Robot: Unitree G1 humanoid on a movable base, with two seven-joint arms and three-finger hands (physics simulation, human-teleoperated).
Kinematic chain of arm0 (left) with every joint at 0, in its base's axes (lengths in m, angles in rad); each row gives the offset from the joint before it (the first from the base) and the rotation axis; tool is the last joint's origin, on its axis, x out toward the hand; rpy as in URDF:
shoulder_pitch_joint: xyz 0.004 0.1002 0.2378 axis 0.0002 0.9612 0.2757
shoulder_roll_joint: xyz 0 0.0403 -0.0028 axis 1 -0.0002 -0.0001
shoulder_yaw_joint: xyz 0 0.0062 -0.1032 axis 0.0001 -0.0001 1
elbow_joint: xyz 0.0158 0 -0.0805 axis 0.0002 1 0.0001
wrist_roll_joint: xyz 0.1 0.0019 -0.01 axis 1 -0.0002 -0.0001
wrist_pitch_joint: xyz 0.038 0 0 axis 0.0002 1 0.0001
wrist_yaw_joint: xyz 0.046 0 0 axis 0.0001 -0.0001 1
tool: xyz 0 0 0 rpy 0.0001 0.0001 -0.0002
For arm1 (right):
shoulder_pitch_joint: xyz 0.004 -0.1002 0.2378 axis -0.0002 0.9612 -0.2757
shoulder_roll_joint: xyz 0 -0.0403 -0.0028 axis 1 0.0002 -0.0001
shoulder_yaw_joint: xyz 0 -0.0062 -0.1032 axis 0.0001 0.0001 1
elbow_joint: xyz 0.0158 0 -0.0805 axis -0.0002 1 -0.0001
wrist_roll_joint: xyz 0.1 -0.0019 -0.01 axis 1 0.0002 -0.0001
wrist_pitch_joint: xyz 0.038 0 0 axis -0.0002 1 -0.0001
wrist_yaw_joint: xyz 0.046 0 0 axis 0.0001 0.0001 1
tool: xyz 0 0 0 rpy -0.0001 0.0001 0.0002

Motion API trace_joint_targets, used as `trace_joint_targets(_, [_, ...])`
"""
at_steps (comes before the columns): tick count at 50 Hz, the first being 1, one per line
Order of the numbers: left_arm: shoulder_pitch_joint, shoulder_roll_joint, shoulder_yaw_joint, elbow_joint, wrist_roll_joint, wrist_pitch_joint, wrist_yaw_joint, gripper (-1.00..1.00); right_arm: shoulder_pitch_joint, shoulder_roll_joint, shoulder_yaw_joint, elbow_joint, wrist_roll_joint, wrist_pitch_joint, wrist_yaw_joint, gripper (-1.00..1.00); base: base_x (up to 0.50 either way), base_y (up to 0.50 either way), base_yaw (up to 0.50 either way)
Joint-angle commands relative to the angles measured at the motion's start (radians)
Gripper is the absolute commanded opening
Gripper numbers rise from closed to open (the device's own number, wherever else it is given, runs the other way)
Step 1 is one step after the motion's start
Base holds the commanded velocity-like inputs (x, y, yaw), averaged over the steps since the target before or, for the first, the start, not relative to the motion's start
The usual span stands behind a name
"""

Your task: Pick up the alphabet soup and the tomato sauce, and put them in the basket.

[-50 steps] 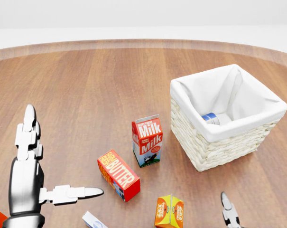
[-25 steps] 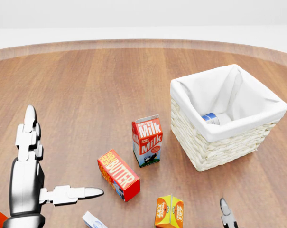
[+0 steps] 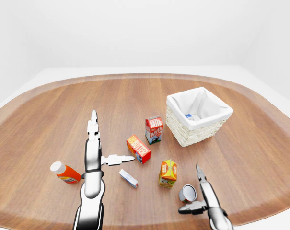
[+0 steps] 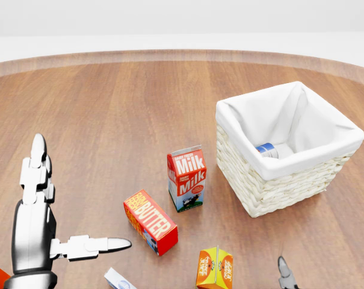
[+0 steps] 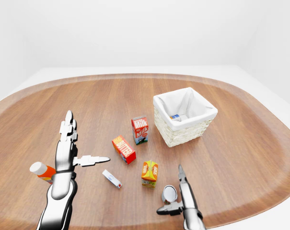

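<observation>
Left-eye view: an oval wooden table (image 3: pixel 53 103) in a white room, each robot hand (image 3: pixel 98 146) spread.

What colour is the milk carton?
The milk carton is red and white, with green near its base; the head view shows it best.
</observation>
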Motion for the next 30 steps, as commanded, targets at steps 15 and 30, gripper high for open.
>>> trace_joint_targets(15, [0.002, 0.0, 0.003, -0.005, -0.002, 0.0, 0.002, 1.0, -0.033, -0.013, 0.012, 0.082, -0.03, 0.0, -0.047, 1.0, 0.0, 0.0, 0.0])
trace_joint_targets(30, [0.002, 0.0, 0.003, -0.005, -0.002, 0.0, 0.002, 1.0, -0.029, -0.013, 0.024, 0.057, -0.027, 0.0, -0.046, 1.0, 0.0, 0.0, 0.0])
